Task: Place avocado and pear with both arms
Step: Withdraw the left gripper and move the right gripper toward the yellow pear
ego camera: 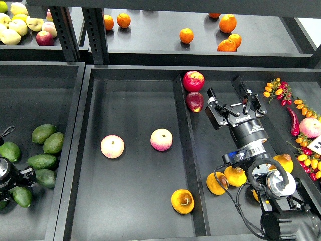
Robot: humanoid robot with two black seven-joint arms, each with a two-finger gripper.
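Observation:
Several dark green avocados (42, 161) lie in the left bin. My left gripper (15, 185) sits low among them, right beside one avocado (21, 197); its fingers are dark and I cannot tell them apart. A golden pear (182, 201) with a brown stem lies at the front of the middle tray (130, 221). More golden pears (234, 175) lie in the right compartment beside my right arm. My right gripper (225, 93) is open and empty, above the right compartment, next to a dark red fruit (194, 101).
Two pink-cream round fruits (112, 146) (161, 139) lie in the middle tray. A red apple (193, 81) sits at the divider's far end. Oranges (186, 35) are on the back shelf, yellow apples (12, 25) at the back left. Chillies and small tomatoes (301, 125) lie at the right.

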